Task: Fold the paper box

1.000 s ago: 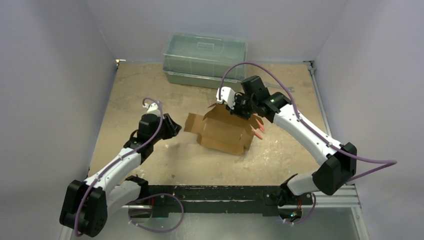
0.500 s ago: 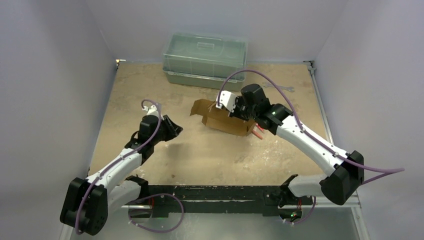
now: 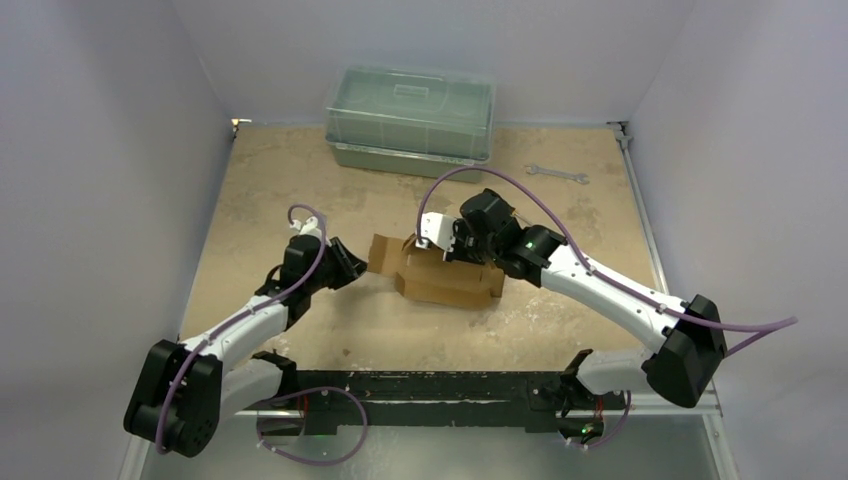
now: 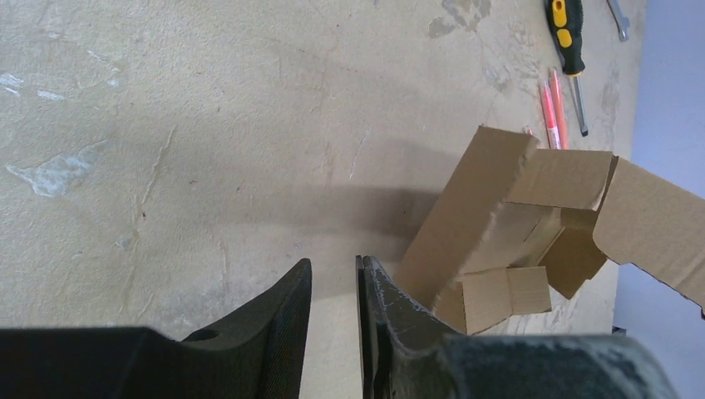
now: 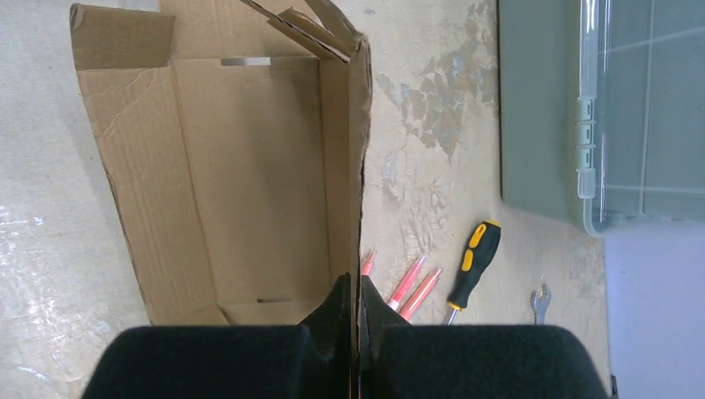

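Note:
The paper box (image 3: 447, 280) is a brown cardboard carton held half-opened above the middle of the table, with loose flaps at its left end. My right gripper (image 3: 447, 247) is shut on the thin edge of one box wall (image 5: 359, 166), and the open inside of the box (image 5: 241, 166) lies to its left. My left gripper (image 3: 357, 266) sits just left of the box's left flap. Its fingers (image 4: 334, 274) stand a narrow gap apart over bare table with nothing between them. In the left wrist view the box (image 4: 499, 208) is off to the right of that gripper.
A large green-grey lidded plastic container (image 3: 410, 115) stands at the back. A wrench (image 3: 555, 174) lies at the back right. A yellow-and-black screwdriver (image 5: 470, 262) and red pens (image 5: 411, 283) lie on the table right of the box.
My right gripper has carried the box left and nearer to me, setting it lower. My left gripper has barely moved, and its fingers have narrowed.

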{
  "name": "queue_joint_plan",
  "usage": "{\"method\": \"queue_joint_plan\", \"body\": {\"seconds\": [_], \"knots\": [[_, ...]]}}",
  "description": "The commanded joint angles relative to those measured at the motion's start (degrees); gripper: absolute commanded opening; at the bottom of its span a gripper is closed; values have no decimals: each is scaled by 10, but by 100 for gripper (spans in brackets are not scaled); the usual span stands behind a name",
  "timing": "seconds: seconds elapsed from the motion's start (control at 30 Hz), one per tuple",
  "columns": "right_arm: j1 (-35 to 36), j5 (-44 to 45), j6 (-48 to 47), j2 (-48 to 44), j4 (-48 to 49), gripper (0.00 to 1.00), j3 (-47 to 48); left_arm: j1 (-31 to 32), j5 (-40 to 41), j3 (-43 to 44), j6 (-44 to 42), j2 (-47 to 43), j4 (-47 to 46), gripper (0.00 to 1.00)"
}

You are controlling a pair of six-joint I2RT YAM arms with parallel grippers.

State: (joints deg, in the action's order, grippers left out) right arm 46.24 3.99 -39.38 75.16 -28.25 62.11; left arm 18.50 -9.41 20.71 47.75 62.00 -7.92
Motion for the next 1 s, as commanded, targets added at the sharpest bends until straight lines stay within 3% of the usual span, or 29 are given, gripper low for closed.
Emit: {"method": "queue_joint_plan", "body": {"seconds": [0.0, 0.1, 0.3, 0.4, 0.43, 0.6, 0.67, 0.8, 0.97], "knots": [[3, 12, 11, -11, 19, 0, -3, -2, 14, 26, -20, 3, 5, 26], [3, 10, 15, -14, 14, 0, 6, -2, -15, 26, -37, -15, 4, 34], [-16, -35, 32, -21, -4, 0, 35, -2, -45, -6, -40, -138, 14, 63], [-29, -61, 40, -25, -9, 0, 38, -2, -63, -41, 1, -186, -3, 67], [-33, -69, 42, -27, -9, 0, 38, -2, -68, -56, 23, -197, -15, 65], [-48, -94, 48, -32, -9, 0, 38, -1, -98, -136, 129, -220, -106, 32], [-51, -103, 50, -31, -9, 0, 39, 4, -99, -151, 147, -218, -120, 25], [-53, -116, 51, -25, -10, 0, 41, 36, -74, -147, 147, -183, -139, 21], [-57, -121, 49, -22, -14, 0, 41, 96, -28, -112, 127, -69, -200, 19]]}}
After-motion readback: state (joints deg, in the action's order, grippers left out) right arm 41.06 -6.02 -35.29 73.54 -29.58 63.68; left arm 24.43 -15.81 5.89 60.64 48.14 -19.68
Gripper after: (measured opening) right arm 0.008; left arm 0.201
